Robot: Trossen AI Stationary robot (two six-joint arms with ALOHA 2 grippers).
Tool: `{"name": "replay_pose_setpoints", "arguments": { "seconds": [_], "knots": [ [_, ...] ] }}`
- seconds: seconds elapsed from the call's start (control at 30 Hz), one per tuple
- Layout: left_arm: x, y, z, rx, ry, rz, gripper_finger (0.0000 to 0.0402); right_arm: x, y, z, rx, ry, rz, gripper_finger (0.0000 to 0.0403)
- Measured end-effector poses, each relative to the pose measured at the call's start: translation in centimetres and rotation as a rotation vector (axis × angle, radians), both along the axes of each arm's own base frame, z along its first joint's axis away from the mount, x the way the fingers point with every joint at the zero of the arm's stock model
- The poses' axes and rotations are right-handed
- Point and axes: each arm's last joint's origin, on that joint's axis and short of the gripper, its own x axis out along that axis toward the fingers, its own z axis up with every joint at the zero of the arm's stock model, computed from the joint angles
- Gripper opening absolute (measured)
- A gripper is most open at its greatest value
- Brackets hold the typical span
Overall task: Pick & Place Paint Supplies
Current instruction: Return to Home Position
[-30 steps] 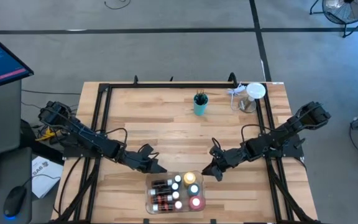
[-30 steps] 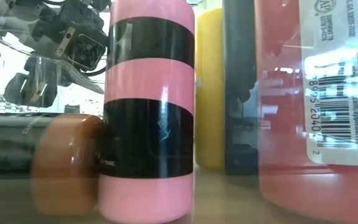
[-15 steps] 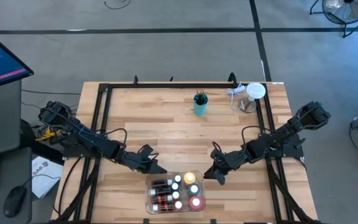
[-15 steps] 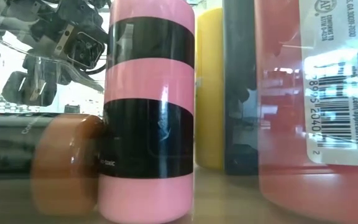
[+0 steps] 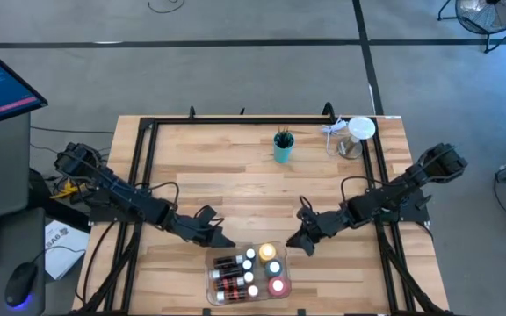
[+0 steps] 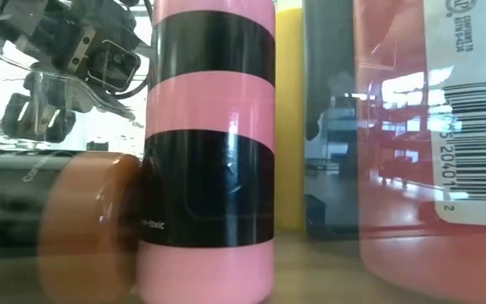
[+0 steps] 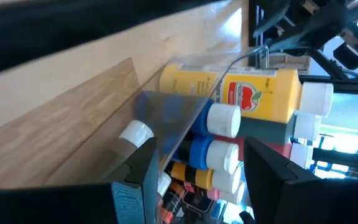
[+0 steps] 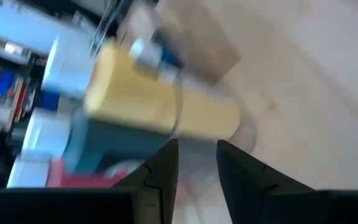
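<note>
A clear tray (image 5: 210, 274) stands on the table near its front edge, packed with paint bottles and tubes. Among them are a yellow bottle (image 7: 253, 93), a red one (image 6: 429, 127) and a pink-and-black one (image 6: 205, 152). My left gripper (image 5: 220, 238) is at the tray's far left corner and my right gripper (image 5: 293, 246) is at its far right corner. Each is part open around the tray's wall. A teal cup (image 5: 283, 149) holding dark brushes stands at the far middle. My left gripper has the tray's far left corner wall (image 7: 161, 146) between its two fingers, one finger (image 7: 135, 186) on the wood side and one (image 7: 272, 186) on the bottles' side. It comes slanting down from the far left. The tray stays upright on the table. My right gripper takes the tray's far right wall edge (image 8: 178, 127) into the narrow gap between its fingers. It slants down from the far right. The picture is blurred, so the exact spot of contact does not show. The tray stays on the table.
A white round thing (image 5: 359, 130) and a clear cup stand at the far right corner. A dark metal frame (image 5: 235, 120) runs around the table top. Bare wood lies between the teal cup and the tray.
In the low view the bottles loom slightly larger than before. The tray has slid a little toward the table's near edge and stayed upright. Both grippers keep their gaps and stay almost where they were.
</note>
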Motion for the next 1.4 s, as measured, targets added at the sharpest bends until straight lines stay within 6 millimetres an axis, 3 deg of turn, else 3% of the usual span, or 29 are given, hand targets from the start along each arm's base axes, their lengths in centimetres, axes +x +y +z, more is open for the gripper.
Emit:
{"name": "replay_pose_setpoints", "arguments": {
  "seconds": [0.2, 0.57, 0.7, 0.97, 1.4],
  "knots": [
    [0.2, 0.4, 0.0, 0.016, -0.003, 0.010, 0.0140, 0.6, -1.4, 0.0, 0.000, -0.006, -0.063, 0.0103],
    [0.1, 0.4, -0.1, 0.032, 0.001, 0.010, 0.0140, 0.7, -1.4, 0.1, 0.011, -0.011, -0.054, 0.0103],
    [0.1, 0.4, -0.1, 0.033, 0.002, 0.011, 0.0140, 1.6, -1.6, -0.1, 0.004, 0.005, -0.071, 0.0103],
    [0.1, 0.4, -0.1, 0.036, 0.006, 0.013, 0.0140, 4.2, -0.7, -0.6, -0.010, 0.014, -0.046, 0.0103],
    [0.1, 0.3, -0.1, 0.047, 0.003, 0.015, 0.0140, 4.0, 0.6, -0.5, 0.006, 0.016, 0.031, 0.0103]
  ]
}}
